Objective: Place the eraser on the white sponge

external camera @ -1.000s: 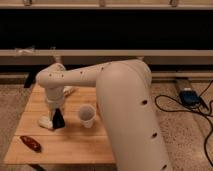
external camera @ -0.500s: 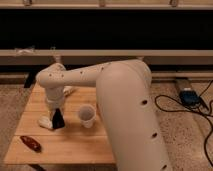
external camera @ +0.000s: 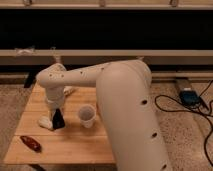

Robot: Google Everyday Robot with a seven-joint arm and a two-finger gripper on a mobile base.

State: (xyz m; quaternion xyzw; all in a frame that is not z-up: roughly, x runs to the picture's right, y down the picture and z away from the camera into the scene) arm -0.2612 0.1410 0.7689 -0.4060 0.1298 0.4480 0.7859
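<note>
Eraser [external camera: 58, 122] in closed hand [external camera: 57, 115] just beside white sponge [external camera: 45, 122], near cup [external camera: 86, 116]

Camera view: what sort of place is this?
Probably a lab or workshop, not a home: speckled floor, a box with cables, and a small wooden table where the robot's gripper is down beside a white sponge.

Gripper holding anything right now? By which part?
The gripper, low over the wooden table, looks shut on the eraser at its top end, beside the white sponge.
</note>
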